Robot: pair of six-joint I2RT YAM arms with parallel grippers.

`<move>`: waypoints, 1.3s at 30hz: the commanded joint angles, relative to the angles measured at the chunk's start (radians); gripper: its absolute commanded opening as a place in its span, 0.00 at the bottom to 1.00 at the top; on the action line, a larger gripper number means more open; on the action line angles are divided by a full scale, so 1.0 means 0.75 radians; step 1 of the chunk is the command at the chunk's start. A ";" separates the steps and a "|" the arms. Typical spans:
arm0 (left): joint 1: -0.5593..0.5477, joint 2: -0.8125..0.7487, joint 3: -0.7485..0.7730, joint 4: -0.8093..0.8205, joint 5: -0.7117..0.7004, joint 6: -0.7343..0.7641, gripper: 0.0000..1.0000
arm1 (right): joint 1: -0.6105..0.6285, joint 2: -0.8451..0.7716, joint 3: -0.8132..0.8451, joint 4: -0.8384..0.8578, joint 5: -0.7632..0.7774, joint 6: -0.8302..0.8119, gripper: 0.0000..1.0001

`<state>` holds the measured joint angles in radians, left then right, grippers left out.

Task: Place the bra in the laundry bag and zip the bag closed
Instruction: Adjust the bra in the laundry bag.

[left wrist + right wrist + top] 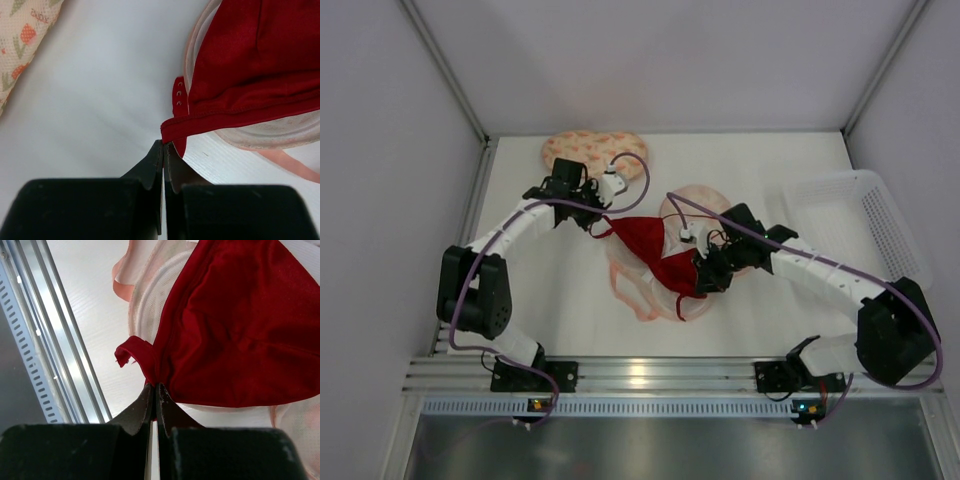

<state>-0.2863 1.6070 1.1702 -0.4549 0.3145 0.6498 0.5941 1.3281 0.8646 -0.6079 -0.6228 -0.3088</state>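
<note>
1. The left gripper [164, 150] has its fingertips pressed together on the hook-and-eye end of the bra [250, 65], pinching the corner of its band.
2. The right gripper [155, 390] is likewise clamped on the opposite band end. The red fabric hangs stretched between the two, from 10 o'clock to 4 o'clock in the top view.
3. The laundry bag [632, 288] lies open at the centre of the table [750, 320], directly under the bra, with its pale inside up. The twin pouch [593, 150] sits apart at 11 o'clock and the mesh basket [880, 215] at 3 o'clock.
4. The step in hand, I judge, is settling the bra into the bag. Lower both ends together, cup over cup, and ease the tension before letting go.
5. Tuck the band ends and the dangling strap [679, 308], toward 6 o'clock, inside the rim — stray fabric would likely foul the zip.
</note>
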 commanded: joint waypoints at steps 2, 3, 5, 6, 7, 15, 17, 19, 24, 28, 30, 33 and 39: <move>0.001 0.007 -0.026 0.030 0.037 -0.005 0.04 | 0.026 0.058 0.052 0.056 -0.012 0.023 0.00; -0.001 0.015 -0.026 0.026 0.045 -0.018 0.09 | 0.026 0.070 0.056 0.042 -0.020 0.029 0.00; -0.001 0.034 -0.010 0.020 0.053 -0.044 0.16 | 0.028 0.088 0.062 0.027 -0.037 0.037 0.00; -0.001 0.036 -0.004 -0.007 0.059 -0.054 0.18 | 0.026 0.088 0.062 0.025 -0.051 0.048 0.00; -0.001 0.032 0.004 -0.013 0.065 -0.065 0.19 | 0.030 0.084 0.060 0.023 -0.059 0.050 0.00; 0.026 -0.040 0.002 -0.068 0.086 -0.242 0.30 | 0.030 0.095 0.076 -0.026 -0.117 0.060 0.00; 0.028 -0.136 -0.024 -0.103 0.253 -0.249 0.36 | 0.026 0.076 0.066 0.000 -0.106 0.070 0.00; 0.024 -0.272 -0.118 -0.095 0.404 -0.253 0.58 | 0.022 0.060 0.046 0.029 -0.104 0.103 0.00; -0.158 -0.445 -0.239 -0.071 0.427 -0.359 0.63 | 0.005 0.088 0.029 0.092 -0.110 0.158 0.00; -0.324 -0.504 -0.353 0.101 0.364 -0.584 0.63 | -0.019 0.127 0.027 0.109 -0.131 0.193 0.00; -0.434 -0.515 -0.388 0.187 0.291 -0.694 0.63 | -0.027 0.135 0.031 0.111 -0.141 0.209 0.04; -0.610 -0.515 -0.458 0.248 0.124 -0.748 0.62 | -0.058 0.158 0.040 0.127 -0.166 0.248 0.00; -0.825 -0.460 -0.519 0.349 0.007 -0.842 0.64 | -0.109 0.209 0.038 0.166 -0.219 0.311 0.00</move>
<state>-0.8700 1.2449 0.7887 -0.3061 0.4023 0.0975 0.5320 1.4780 0.8715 -0.5396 -0.7334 -0.1074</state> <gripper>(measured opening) 0.632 0.009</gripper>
